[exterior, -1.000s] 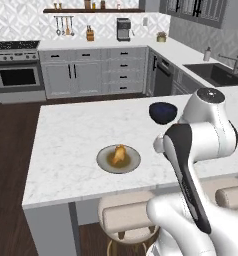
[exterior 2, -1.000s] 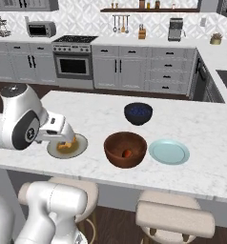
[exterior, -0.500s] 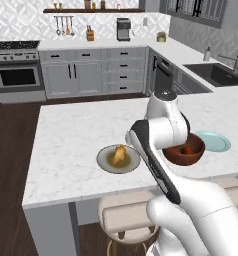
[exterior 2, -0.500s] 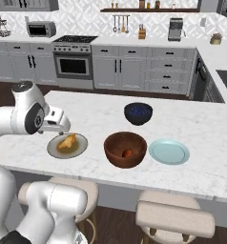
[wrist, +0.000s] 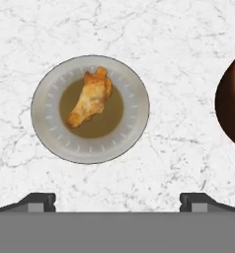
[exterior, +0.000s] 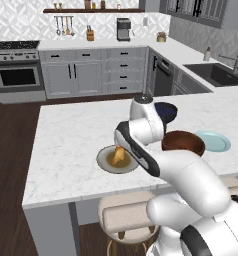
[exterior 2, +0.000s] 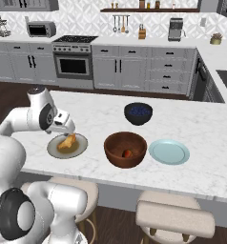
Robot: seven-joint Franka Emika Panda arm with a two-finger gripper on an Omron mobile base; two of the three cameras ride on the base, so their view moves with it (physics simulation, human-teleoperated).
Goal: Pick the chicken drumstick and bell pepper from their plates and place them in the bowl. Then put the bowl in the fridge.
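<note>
The chicken drumstick (wrist: pixel 90 101) lies golden-tan on the olive-brown centre of the grey plate (wrist: pixel 45 106). My gripper (wrist: pixel 117 202) hovers above it, open, fingertips (wrist: pixel 38 200) wide apart with nothing between them. From the right base, the gripper (exterior 2: pixel 69 131) hangs just over the drumstick (exterior 2: pixel 67 142) and its plate (exterior 2: pixel 53 148). The wooden bowl (exterior 2: pixel 120 159) stands to the right with a small red bell pepper (exterior 2: pixel 128 153) inside. The teal plate (exterior 2: pixel 169 151) beyond it is bare. The drumstick (exterior: pixel 119 155), grey plate (exterior: pixel 103 162) and bowl (exterior: pixel 183 145) sit beside my forearm. The fridge is out of view.
A dark blue bowl (exterior 2: pixel 138 113) stands behind the wooden bowl on the marble island (exterior 2: pixel 201 128). Two stools (exterior 2: pixel 175 219) sit under the island's near edge. Cabinets and a stove (exterior 2: pixel 75 59) line the far wall across a dark wood floor.
The arm has swung left across the island, bringing the hand over the grey plate. The jaws stayed open. Plates and bowls have not moved.
</note>
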